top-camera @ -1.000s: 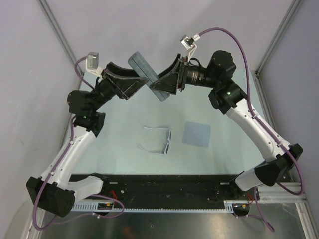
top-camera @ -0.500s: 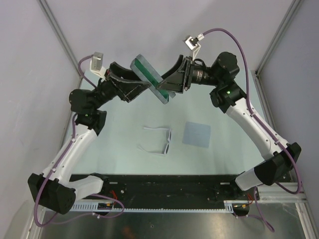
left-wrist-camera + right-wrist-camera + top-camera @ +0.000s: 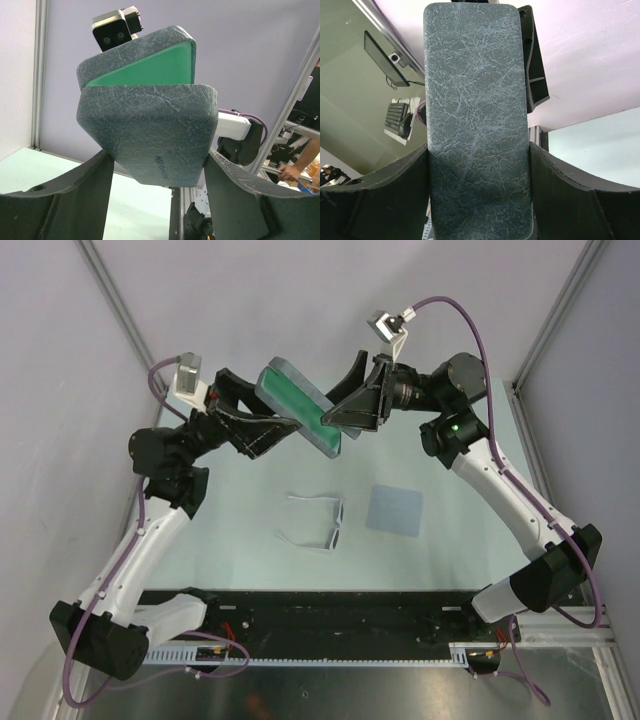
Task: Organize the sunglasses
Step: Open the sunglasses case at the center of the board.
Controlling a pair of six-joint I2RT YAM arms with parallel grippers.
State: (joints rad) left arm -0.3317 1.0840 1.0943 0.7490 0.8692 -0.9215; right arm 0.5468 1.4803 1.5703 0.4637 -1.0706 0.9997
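Lavender walls (image 3: 300, 300) close in a pale green desk (image 3: 240, 490), with two arm bases bolted at its near edge, on the near side of the sunglasses. There is one pair of sunglasses (image 3: 338, 523). It lies flat on the desk about midway between the two arms, white frame and dark lenses, slim arms unfolded. Just right of the sunglasses, apart from them, lies one flat grey-blue square cloth (image 3: 394, 509).

Beyond the sunglasses, lifted off the desk, hangs the only container: one grey textured case (image 3: 298, 403), held between the two grippers. It is hinged open, and only green lining shows inside it. The part of the interior behind the near shell is hidden.

The left gripper (image 3: 156, 160) has its jaws spread wide and clamped on the sides of one shell. The right gripper (image 3: 477, 150), spread about as wide, grips the other shell by its long edges, textured outside facing its camera
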